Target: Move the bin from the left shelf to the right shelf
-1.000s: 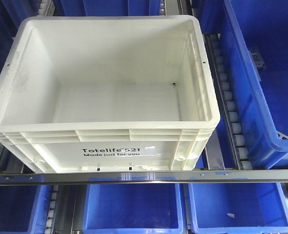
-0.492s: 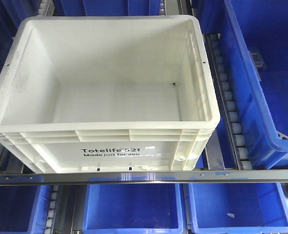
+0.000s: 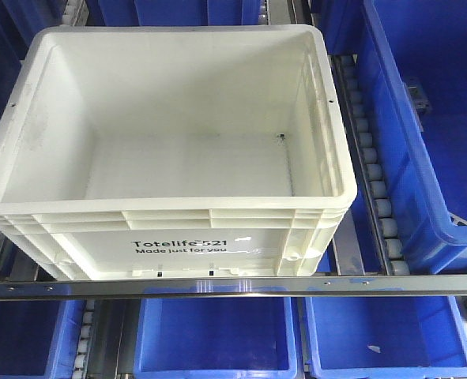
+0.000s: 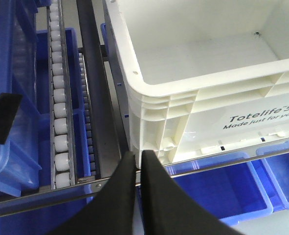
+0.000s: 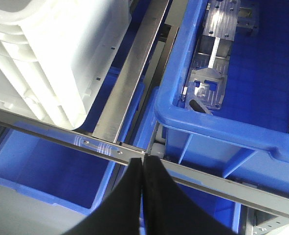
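The Totelife tote [image 3: 170, 150] sits on the roller shelf behind the front rail [image 3: 233, 287]. A plastic bin [image 3: 427, 126] stands to its right, three more bins [image 3: 213, 335] below. My left gripper [image 4: 138, 159] is at the tote's front left corner.

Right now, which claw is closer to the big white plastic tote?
Left. The left claw sits shut just below the big white plastic tote at its front left corner; the right claw hangs off its right side, by the metal rail.

Ahead of me a metal front rail [image 3: 233, 287] runs across the shelf. Roller tracks [image 3: 373, 170] flank the middle lane. A large blue bin [image 3: 423, 118] sits right, holding metal brackets [image 5: 212, 73]; more blue bins [image 3: 217, 335] sit below.
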{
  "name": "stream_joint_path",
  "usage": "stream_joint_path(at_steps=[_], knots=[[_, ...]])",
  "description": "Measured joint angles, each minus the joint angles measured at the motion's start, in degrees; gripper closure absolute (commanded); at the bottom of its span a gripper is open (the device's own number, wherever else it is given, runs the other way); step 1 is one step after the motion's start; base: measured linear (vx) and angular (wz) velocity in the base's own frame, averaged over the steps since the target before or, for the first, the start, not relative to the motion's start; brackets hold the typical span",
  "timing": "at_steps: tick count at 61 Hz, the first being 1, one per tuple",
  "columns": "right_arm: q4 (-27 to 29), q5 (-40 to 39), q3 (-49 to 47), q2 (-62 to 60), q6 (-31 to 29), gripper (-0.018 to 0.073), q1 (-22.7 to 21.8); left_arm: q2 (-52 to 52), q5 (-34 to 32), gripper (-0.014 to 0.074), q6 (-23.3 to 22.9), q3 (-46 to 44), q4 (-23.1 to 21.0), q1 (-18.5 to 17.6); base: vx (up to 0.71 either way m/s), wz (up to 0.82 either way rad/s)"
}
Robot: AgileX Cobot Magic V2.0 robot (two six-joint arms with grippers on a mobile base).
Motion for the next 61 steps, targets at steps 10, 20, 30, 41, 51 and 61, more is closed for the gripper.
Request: stream_joint_path(at_steps=[10,20,30,41,51,61], knots=[[0.0,0.2,0.0,0.0,0.0,0.0568,0.0,0.0,0.6,0.0603,0.0,0.0,0.0,0.0,0.00,0.00],[0.0,0.3,0.0,0.0,0.0,0.0568,0.0,0.0,0.8,0.0603,0.0,0.0,0.0,0.0,0.00,0.00],[0.0,0.3,0.0,0.0,0.0,0.0568,0.0,0.0,0.9,0.0603,0.0,0.0,0.0,0.0,0.00,0.00],[0.0,0.3,0.0,0.0,0.0,0.0568,0.0,-4.5,-5.1,0.0603,0.0,4.9,0.9,1.1,0.00,0.00],[0.2,0.3,0.0,0.0,0.0,0.0568,0.0,-10.9,-22.2,0.0603,0.0,18.0,0.4,5.5,0.00,0.00],[0.2,0.3,0.0,0.0,0.0,0.0568,0.0,-14.9,-37.9,0.0603,0.0,29.2,-2.8,9.2,0.00,0.00]])
